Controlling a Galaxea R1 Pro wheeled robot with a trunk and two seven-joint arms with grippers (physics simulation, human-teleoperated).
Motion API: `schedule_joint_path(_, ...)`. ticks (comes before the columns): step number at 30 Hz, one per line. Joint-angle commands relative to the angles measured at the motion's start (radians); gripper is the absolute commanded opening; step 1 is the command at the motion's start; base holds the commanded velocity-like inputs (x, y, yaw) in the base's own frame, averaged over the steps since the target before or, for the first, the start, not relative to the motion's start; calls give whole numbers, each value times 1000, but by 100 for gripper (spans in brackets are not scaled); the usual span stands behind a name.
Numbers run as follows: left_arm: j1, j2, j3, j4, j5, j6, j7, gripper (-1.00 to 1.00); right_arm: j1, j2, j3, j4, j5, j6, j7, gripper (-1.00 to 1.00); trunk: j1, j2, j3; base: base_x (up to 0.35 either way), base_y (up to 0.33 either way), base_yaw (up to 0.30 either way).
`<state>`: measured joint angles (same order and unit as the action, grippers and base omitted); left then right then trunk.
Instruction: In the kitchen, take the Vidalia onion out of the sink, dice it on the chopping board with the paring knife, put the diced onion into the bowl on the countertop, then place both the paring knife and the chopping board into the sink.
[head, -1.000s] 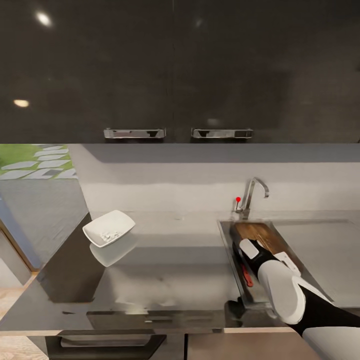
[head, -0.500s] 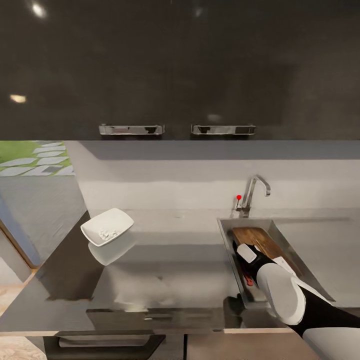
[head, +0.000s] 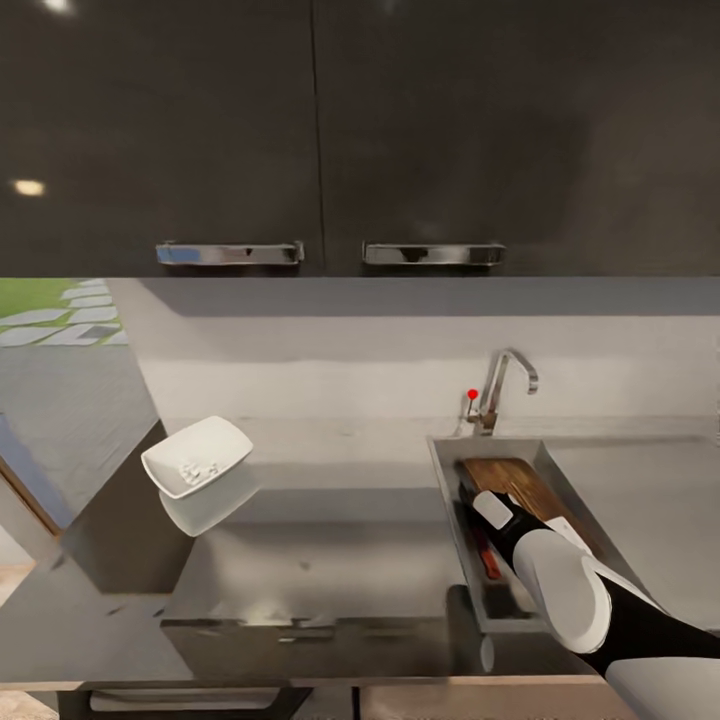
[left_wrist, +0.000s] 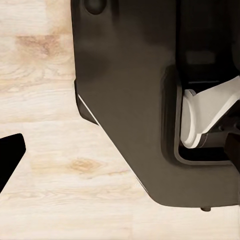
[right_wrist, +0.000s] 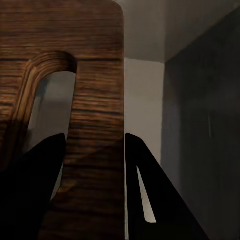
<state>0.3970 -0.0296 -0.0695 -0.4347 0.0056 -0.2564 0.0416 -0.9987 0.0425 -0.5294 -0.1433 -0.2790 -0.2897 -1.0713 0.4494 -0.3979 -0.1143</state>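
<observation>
The dark brown chopping board (head: 512, 478) lies inside the steel sink (head: 447, 487), its handle slot (right_wrist: 47, 100) close up in the right wrist view. My right gripper (head: 488, 506) reaches down into the basin and is shut on the board's strip (right_wrist: 97, 125) between the slot and the long edge, one dark finger (right_wrist: 35, 190) on each side. The paring knife's red handle (head: 488, 561) rests in the sink along the left wall, beside my arm. The white bowl (head: 197, 456) holds pale diced onion bits (head: 196, 468) on the countertop (head: 330, 520). My left gripper (left_wrist: 120, 150) hangs open over the wooden floor.
An angular chrome tap (head: 500, 385) with a red knob (head: 472, 394) stands behind the sink. A flat drainboard (head: 645, 495) runs to the right. Dark upper cabinets with chrome handles (head: 432, 254) hang overhead. The robot's dark base (left_wrist: 130, 100) shows in the left wrist view.
The head camera has shifted, so most of the scene slid left and slightly up. My right arm stays in the sink on the board; bowl and knife hold their places.
</observation>
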Motion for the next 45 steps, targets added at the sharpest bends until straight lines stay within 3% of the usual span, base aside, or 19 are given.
schedule_joint_path(1,0,1,-4,-2,1,-2,4,100,0,0,6,-1,-10,-5,-2,-100,1,-2,-4,0,-67,0)
schedule_joint_path(29,0,6,-4,2,5,-1,4,100,27,6,8,1,-7,-102,30,-100,1,-2,-49,0,-3,0)
schedule_joint_path(45,0,7,-3,9,5,-1,4,100,27,11,10,2,-8,-109,31,-100,1,-2,-75,0,0,0)
